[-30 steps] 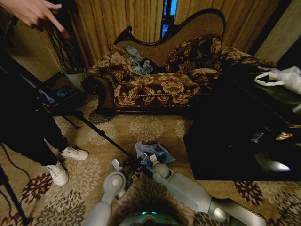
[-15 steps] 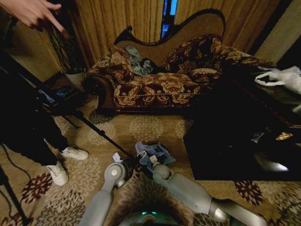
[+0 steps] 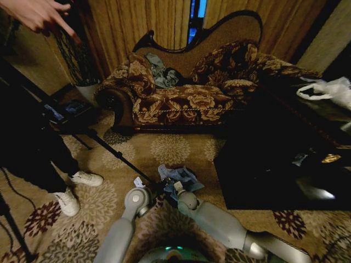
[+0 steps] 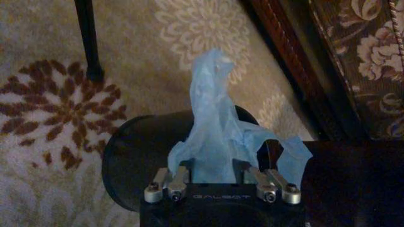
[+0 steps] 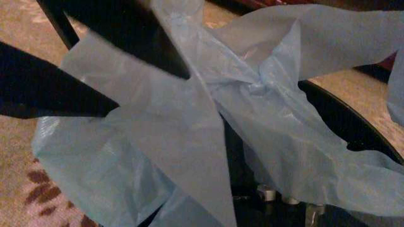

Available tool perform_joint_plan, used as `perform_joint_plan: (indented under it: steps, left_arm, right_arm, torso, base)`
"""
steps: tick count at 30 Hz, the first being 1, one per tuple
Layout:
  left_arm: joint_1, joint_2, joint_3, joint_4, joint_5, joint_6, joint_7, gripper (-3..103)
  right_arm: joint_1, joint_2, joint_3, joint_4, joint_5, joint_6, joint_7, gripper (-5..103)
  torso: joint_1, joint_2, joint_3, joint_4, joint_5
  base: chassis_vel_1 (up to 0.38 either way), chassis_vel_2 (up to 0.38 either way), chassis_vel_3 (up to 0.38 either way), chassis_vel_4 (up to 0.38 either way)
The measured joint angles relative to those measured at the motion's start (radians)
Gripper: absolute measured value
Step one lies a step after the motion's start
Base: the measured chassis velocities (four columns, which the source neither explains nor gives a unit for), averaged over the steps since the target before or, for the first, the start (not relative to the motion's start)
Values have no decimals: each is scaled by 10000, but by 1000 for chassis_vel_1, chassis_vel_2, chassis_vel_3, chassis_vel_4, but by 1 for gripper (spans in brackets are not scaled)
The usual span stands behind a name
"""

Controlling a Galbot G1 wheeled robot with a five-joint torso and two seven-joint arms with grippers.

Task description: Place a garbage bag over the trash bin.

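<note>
the left gripper closes on the garbage bag point(image 4: 218, 127) above the trash bin point(image 4: 136, 156).

One word can be read: "GALBOT", in pale capitals on the dark body of the left gripper point(image 4: 219, 188), just behind the jaws and centred between the two metal finger mounts, seen in the left wrist view. The garbage bag point(image 4: 218, 137) caught between those jaws carries no print, and a small white tag near the grippers in the head view is too small to read
</note>
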Motion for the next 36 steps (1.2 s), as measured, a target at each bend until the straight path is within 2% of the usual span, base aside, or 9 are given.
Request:
perform_joint_plan:
  steps: [5, 10, 15, 19, 20, 25, 29, 32, 36]
  left_arm:
    - [87, 7, -14, 19, 20, -36, 127, 18]
    - [167, 14, -16, 55, 74, -149, 257, 3]
    - [295, 52, -14, -222, 204, -189, 387, -2]
    - [326, 69, -18, -560, 164, -171, 183, 7]
    - [286, 72, -28, -658, 117, -168, 53, 18]
    - [-185, 59, -70, -615, -770, -202, -652, 34]
    - [-692, -15, -78, -296, -1553, -394, -1449, 45]
    - [-1251, -113, -49, -142, -2578, -803, -2852, 61]
    - [-1465, -190, -48, -66, -3107, -1008, -3561, 78]
  right_arm:
    - [29, -8, -25, -22, -22, 38, 4, 100]
    - [33, 1, -40, -40, -46, 43, 11, 100]
    - [24, -1, -40, -62, -95, 55, 11, 100]
    - [25, -2, -52, -68, -101, 59, 14, 100]
    - [30, -5, -63, -71, -102, 60, 14, 100]
    - [37, -6, -119, -95, -107, 76, 18, 100]
    - [53, -6, -162, -102, -107, 98, 26, 100]
    - [67, -9, -210, -135, -113, 143, 43, 100]
    - [83, -9, -232, -148, -112, 170, 77, 100]
  torso:
    - [0, 0, 0, 0, 0]
    - [0, 0, 0, 0, 0]
    - [0, 0, 0, 1, 1]
    - [0, 0, 0, 1, 1]
    - [0, 0, 0, 2, 0]
    - [-1, 0, 0, 0, 0]
    - [0, 0, 0, 0, 0]
    - [0, 0, 0, 0, 1]
    - [0, 0, 0, 0, 1]
  base:
    - [0, 0, 0, 0]
    - [0, 0, 0, 0]
    - [0, 0, 0, 0]
    - [0, 0, 0, 0]
    - [0, 0, 0, 0]
    - [0, 0, 0, 0]
    - [0, 0, 0, 0]
    - [0, 0, 0, 0]
    - [0, 0, 0, 0]
